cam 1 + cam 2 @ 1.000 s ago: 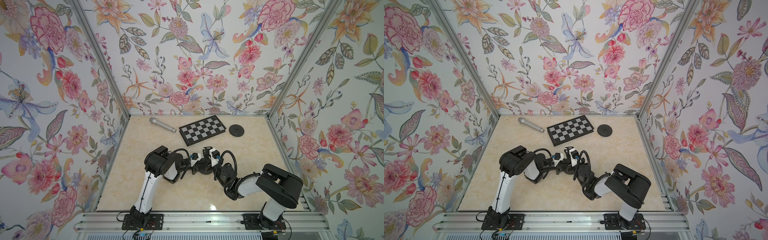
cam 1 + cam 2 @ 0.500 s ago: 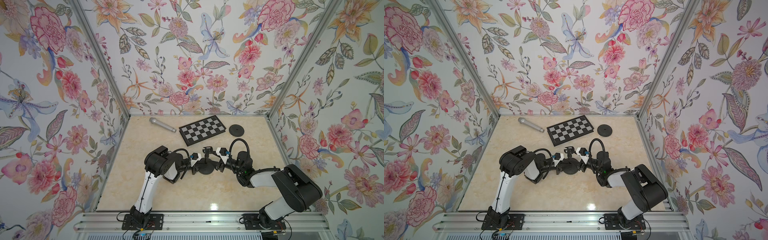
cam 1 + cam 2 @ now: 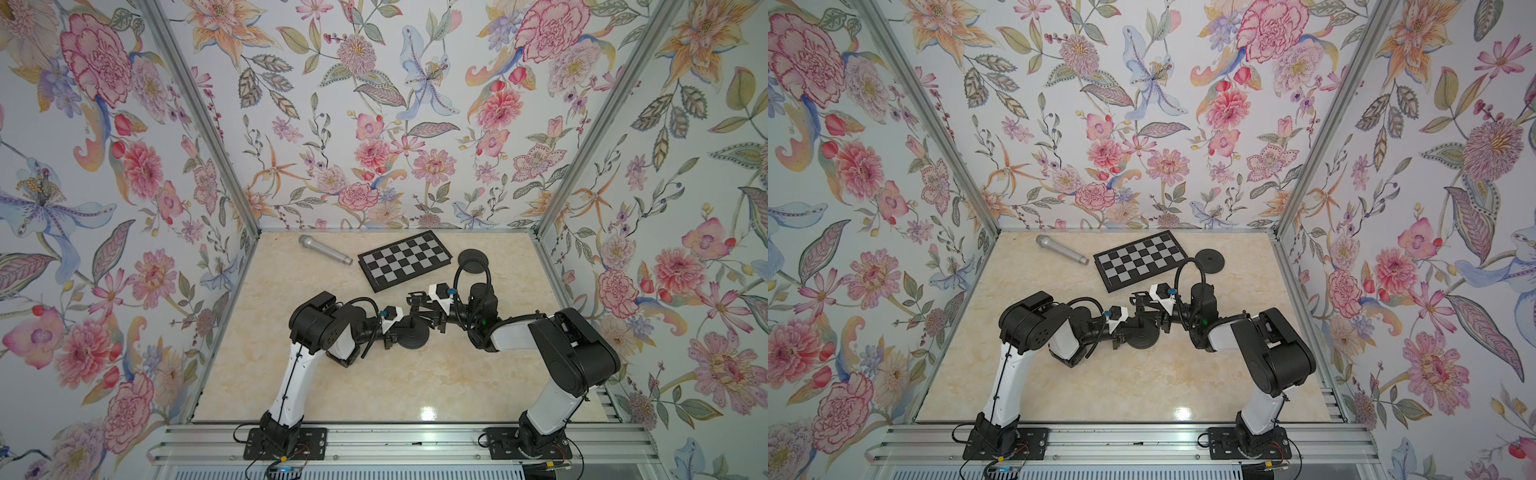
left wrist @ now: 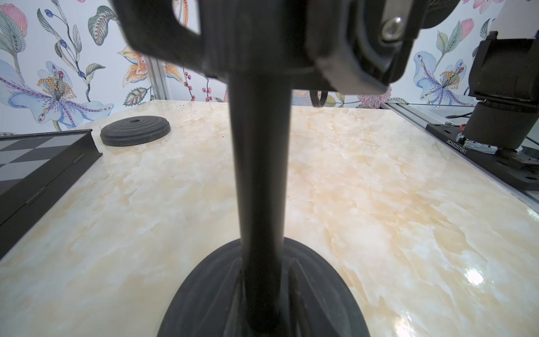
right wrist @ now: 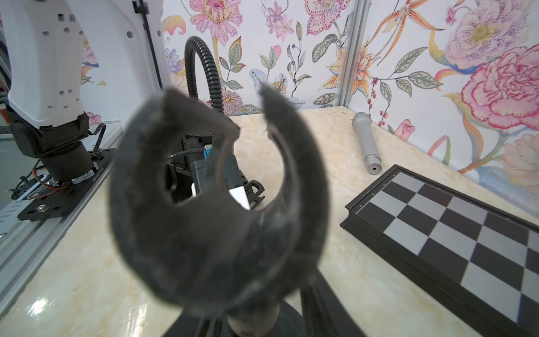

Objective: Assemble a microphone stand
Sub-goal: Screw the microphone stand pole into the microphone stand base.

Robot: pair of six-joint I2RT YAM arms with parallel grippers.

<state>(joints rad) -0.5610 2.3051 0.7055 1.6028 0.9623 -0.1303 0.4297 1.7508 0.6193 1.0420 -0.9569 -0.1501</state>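
Observation:
The black stand stands upright mid-table in both top views, its round base (image 3: pixel 415 340) flat on the marble. My left gripper (image 3: pixel 398 332) is shut low on the pole (image 4: pixel 261 175), just above the base (image 4: pixel 201 303). My right gripper (image 3: pixel 419 309) is closing at the pole's top, under the dark C-shaped microphone clip (image 5: pixel 218 210), which fills the right wrist view. The right gripper's body shows over the pole in the left wrist view. The silver microphone (image 3: pixel 325 249) lies at the back left, apart from both grippers.
A black-and-grey checkerboard (image 3: pixel 405 259) lies behind the stand. A second black disc (image 3: pixel 471 261) sits right of it, partly behind my right arm's cable loop (image 3: pixel 473 270). Flowered walls close three sides. The arm mounts and rail (image 3: pixel 395 444) run along the front.
My right arm has swung from the stand's near side round to its right, opening and closing again at the pole's top. The left arm and stand have stayed put.

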